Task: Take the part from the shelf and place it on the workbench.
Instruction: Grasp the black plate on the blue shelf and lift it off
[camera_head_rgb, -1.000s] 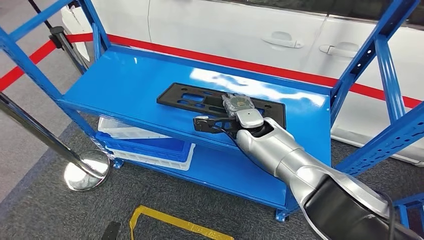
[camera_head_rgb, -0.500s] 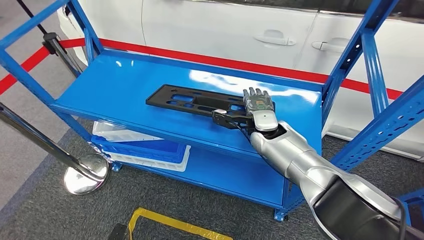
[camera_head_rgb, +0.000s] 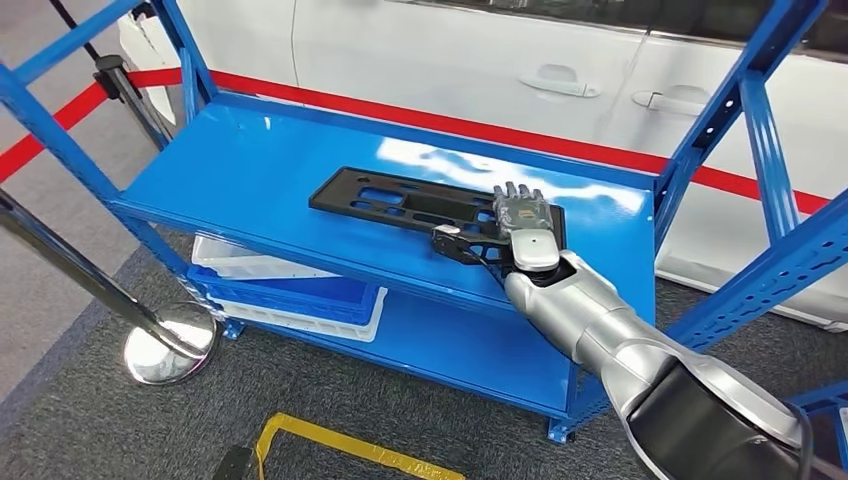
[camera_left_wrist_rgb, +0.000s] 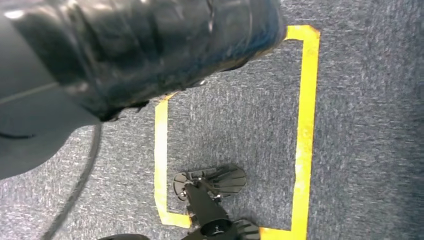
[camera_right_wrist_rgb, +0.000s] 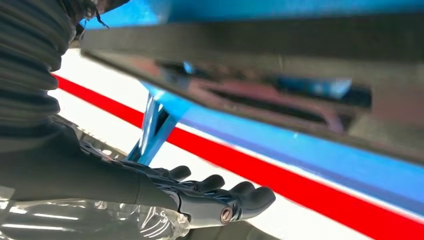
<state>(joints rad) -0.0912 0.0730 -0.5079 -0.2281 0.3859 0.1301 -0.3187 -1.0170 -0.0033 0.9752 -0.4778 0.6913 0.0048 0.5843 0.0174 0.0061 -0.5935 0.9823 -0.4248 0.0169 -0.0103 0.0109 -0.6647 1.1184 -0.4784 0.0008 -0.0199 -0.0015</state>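
Head view, itemised left to right. Chrome stanchion post (camera_head_rgb: 70, 262), slanting from the 9 o'clock edge to a round mirrored base (camera_head_rgb: 170, 345) on grey carpet; its top is cut off by the frame. Red barrier belt (camera_head_rgb: 60, 122), running behind the shelving toward 3 o'clock, partly hidden by the uprights. Blue metal shelf (camera_head_rgb: 250, 175), glossy top deck with glare patches; its uprights leave the picture at 12 o'clock. On the lower deck, a blue crate (camera_head_rgb: 290, 296) nested with a white tray (camera_head_rgb: 225, 258), both mostly hidden beneath the top deck. Yellow floor tape (camera_head_rgb: 340, 440) at 6 o'clock, cut by the lower edge. Black flat part (camera_head_rgb: 390, 200), long with several cut-outs, lying on the top deck toward its 3 o'clock end; that end is covered by the right hand (camera_head_rgb: 515, 222). The hand lies across the part with its fingers (camera_head_rgb: 520, 195) extended side by side over the top face and the black wrist-camera bracket reaching along the near edge; whether the thumb goes under the edge cannot be told. The silver right arm (camera_head_rgb: 590, 325) enters from 5 o'clock. White car body (camera_head_rgb: 450, 50) with door handles behind the shelf, cropped at 12 o'clock. Right wrist view: fingers straight and close together, the part a blurred dark slab beside them. Left wrist view: carpet and yellow tape; the left hand's state cannot be told.
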